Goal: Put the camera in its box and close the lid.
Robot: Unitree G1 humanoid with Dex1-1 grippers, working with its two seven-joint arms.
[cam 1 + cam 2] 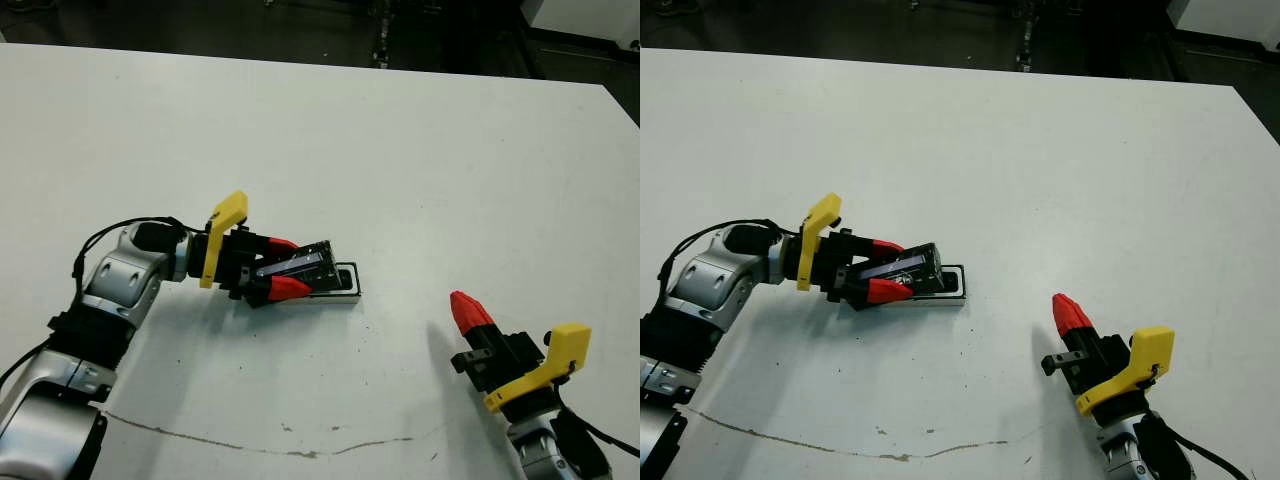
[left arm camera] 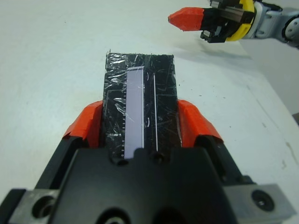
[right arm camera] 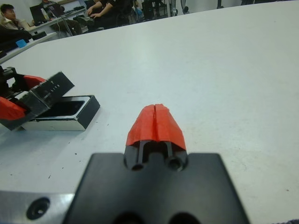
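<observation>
The lid (image 1: 314,262), black and crinkly with a pale strip, is clamped between the red fingers of my left gripper (image 1: 294,266). It hangs tilted over the near end of the box (image 1: 348,287). In the right wrist view the box (image 3: 70,122) rests on the table, and its inside shows a dark glossy face that looks like the camera (image 3: 65,108). The lid (image 3: 46,91) slopes up from the box's far edge and leaves it uncovered. My right gripper (image 1: 462,305) is shut on nothing, low over the table to the right of the box, its tip pointing past it.
A thin brownish scratch line (image 1: 250,445) runs across the white table near its front edge. Beyond the far edge are dark floor and equipment. People (image 3: 14,18) sit at desks in the background of the right wrist view.
</observation>
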